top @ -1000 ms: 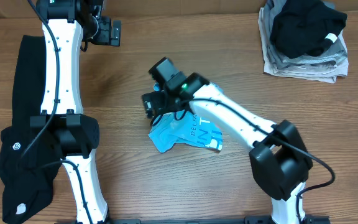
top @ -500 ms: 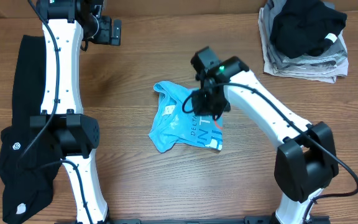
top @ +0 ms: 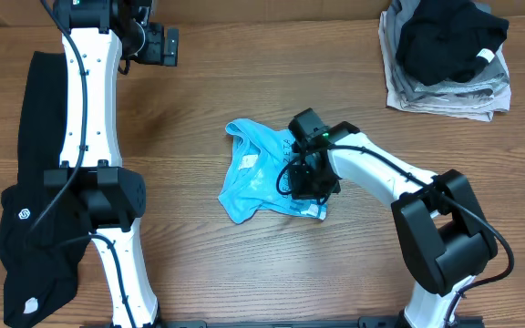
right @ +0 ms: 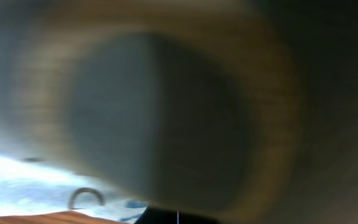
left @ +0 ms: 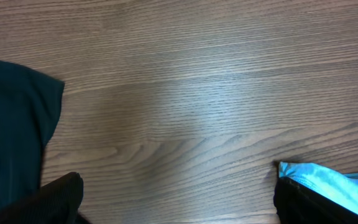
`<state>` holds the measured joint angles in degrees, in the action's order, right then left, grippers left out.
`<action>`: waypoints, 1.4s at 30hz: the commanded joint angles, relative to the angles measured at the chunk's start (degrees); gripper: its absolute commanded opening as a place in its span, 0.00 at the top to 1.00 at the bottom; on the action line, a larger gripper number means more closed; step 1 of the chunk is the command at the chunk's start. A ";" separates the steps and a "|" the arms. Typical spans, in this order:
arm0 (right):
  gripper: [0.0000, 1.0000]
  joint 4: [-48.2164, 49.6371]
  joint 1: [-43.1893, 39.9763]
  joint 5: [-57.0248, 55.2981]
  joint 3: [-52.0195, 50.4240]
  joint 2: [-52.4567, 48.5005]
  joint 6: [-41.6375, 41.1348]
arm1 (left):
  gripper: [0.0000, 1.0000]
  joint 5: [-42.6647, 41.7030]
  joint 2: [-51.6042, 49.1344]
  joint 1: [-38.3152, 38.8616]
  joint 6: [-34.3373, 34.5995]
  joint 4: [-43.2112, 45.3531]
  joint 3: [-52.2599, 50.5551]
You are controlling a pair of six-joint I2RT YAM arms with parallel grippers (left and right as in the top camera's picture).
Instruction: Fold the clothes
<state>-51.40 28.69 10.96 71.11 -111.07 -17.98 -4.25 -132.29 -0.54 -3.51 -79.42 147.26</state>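
Overhead, right pincer (top: pixel 301 180) closed, resting on blue T-shirt (top: pixel 253 175), its right edge

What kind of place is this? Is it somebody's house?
Probably a robot lab, not a home: two white robot arms work at a wooden table with a crumpled light blue T-shirt and a pile of clothes.

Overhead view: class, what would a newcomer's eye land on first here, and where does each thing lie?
The crumpled light blue T-shirt in the middle of the wooden table stands out first, with the right arm bent down onto its right side. Next come the long black garment stretched along the left edge, partly under the left arm, and the pile of dark and grey clothes in the far right corner.
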 commanded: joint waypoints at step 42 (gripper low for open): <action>0.31 -3.96 -26.25 3.82 -0.39 17.62 10.99 | 0.00 -1.81 -0.28 -0.57 -0.09 0.87 0.98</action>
<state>-55.18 -1.26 15.55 69.60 -98.63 -9.41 -5.37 -132.29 -0.54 -3.51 -78.70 147.26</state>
